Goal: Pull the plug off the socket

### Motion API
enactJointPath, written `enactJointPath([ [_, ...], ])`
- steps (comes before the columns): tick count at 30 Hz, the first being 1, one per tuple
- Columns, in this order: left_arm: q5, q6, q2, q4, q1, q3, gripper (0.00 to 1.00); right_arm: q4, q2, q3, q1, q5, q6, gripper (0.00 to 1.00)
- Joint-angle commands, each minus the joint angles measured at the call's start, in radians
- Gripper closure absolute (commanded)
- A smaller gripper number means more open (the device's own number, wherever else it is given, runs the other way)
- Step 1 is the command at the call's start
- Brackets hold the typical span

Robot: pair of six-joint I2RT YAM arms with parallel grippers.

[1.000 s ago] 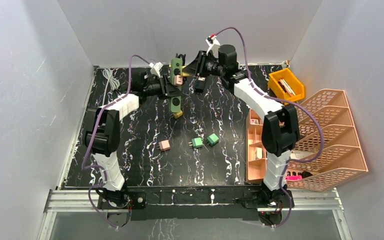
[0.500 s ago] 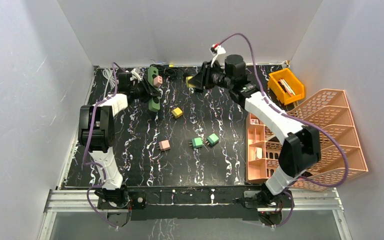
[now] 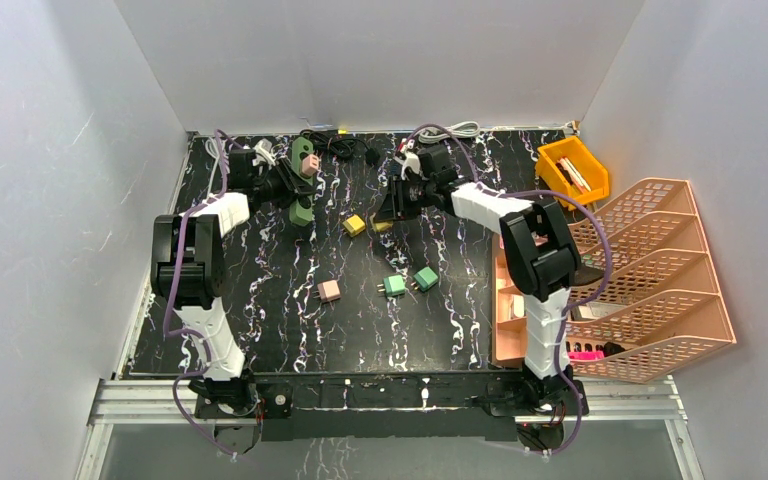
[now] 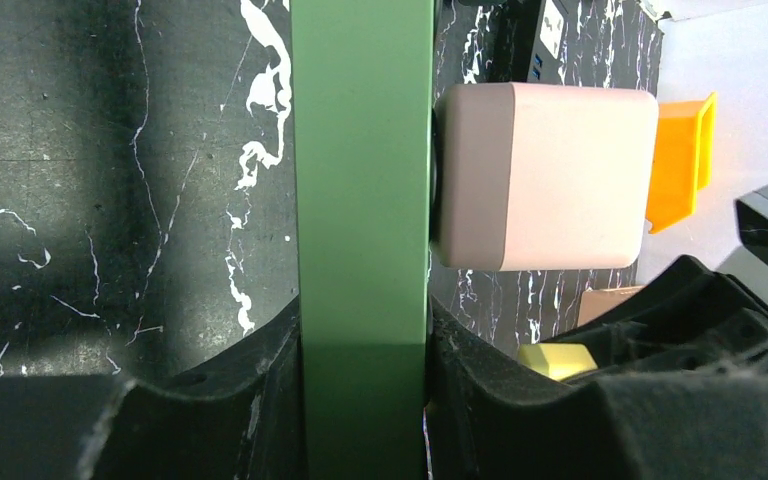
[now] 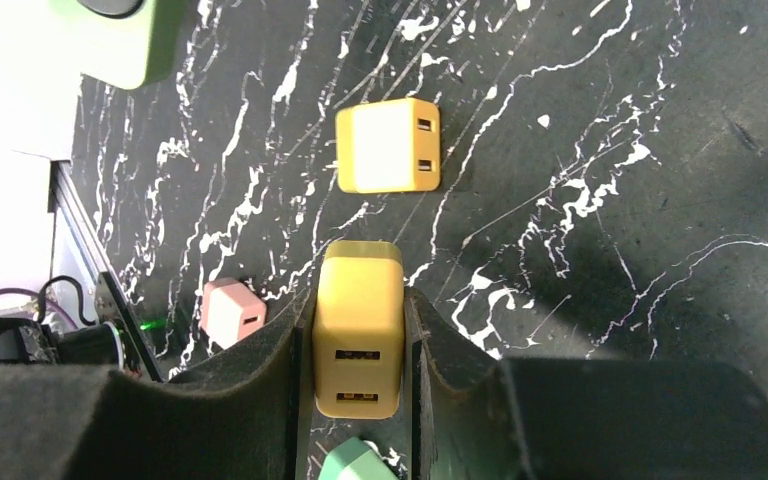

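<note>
Clamped tight with the left tool (image 4: 363,390) on the green socket (image 4: 360,150), gripped edge-on between the fingers. Seated in the socket's face just right of that tool, a pink plug (image 4: 545,175): blocky, with rounded corners, flush to the strip with no gap showing.

Pinched in the right tool (image 5: 358,345), jaws part-way in on its sides, a yellow plug (image 5: 358,300), two ports facing the camera, low over the worktop (image 5: 610,200). Just ahead of that tool and apart from it, a second yellow plug (image 5: 388,145), lying free.

Probably between pulls: yellow plug out and about to be put down, pink one not yet drawn.

Next, by this reading: letting go of the yellow, crossing to the pink, gripping its flat sides squarely, and pulling straight out while bracing the socket with the left tool.
</note>
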Motion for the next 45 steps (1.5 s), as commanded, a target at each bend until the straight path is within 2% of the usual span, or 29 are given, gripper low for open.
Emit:
enactJointPath([
  [1, 0.051, -0.004, -0.101, 0.071, 0.007, 0.002, 1.0, 0.039, 0.044, 0.075, -0.002, -0.026, -0.002, 1.0],
  [9, 0.06, -0.002, -0.099, 0.066, 0.01, -0.001, 1.0, 0.036, 0.17, 0.178, -0.023, -0.021, 0.03, 0.99],
  [13, 0.06, -0.004, -0.097, 0.075, 0.011, -0.013, 1.0, 0.032, 0.201, 0.199, -0.026, 0.022, 0.028, 0.89],
  [14, 0.061, -0.004, -0.095, 0.075, 0.012, -0.012, 1.0, 0.028, 0.207, 0.206, -0.028, 0.027, 0.028, 0.84],
  [15, 0.062, -0.006, -0.094, 0.076, 0.013, -0.012, 1.0, 0.022, 0.214, 0.213, -0.029, 0.032, 0.027, 0.74],
  [16, 0.064, -0.005, -0.092, 0.077, 0.014, -0.01, 1.0, 0.014, 0.215, 0.217, -0.031, 0.046, 0.025, 0.58],
  [18, 0.066, -0.005, -0.092, 0.077, 0.015, -0.009, 1.0, 0.005, 0.206, 0.214, -0.03, 0.077, 0.015, 0.4],
  [21, 0.069, -0.007, -0.092, 0.078, 0.016, -0.008, 1.0, -0.001, 0.172, 0.201, -0.032, 0.129, -0.014, 0.26],
  [24, 0.073, -0.01, -0.093, 0.08, 0.016, -0.009, 1.0, -0.03, 0.137, 0.211, -0.032, 0.185, -0.058, 0.23],
  [28, 0.071, -0.009, -0.108, 0.078, 0.017, -0.014, 1.0, -0.035, 0.028, 0.175, -0.009, 0.326, -0.126, 0.25],
  [31, 0.071, -0.007, -0.117, 0.075, 0.018, -0.014, 1.0, -0.05, -0.047, 0.14, 0.071, 0.482, -0.213, 0.28],
  [33, 0.072, -0.007, -0.119, 0.074, 0.019, -0.013, 1.0, -0.079, -0.062, 0.135, 0.126, 0.519, -0.24, 0.33],
  [35, 0.075, -0.007, -0.12, 0.074, 0.018, -0.013, 1.0, -0.118, -0.053, 0.136, 0.177, 0.512, -0.238, 0.45],
  [38, 0.071, -0.009, -0.124, 0.073, 0.019, -0.02, 1.0, -0.177, -0.014, 0.145, 0.236, 0.485, -0.224, 0.88],
  [39, 0.073, -0.009, -0.126, 0.076, 0.02, -0.025, 1.0, -0.191, -0.002, 0.145, 0.247, 0.477, -0.218, 0.94],
  [45, 0.074, -0.017, -0.139, 0.075, 0.022, -0.03, 1.0, -0.285, 0.058, 0.186, 0.279, 0.468, -0.192, 1.0],
])
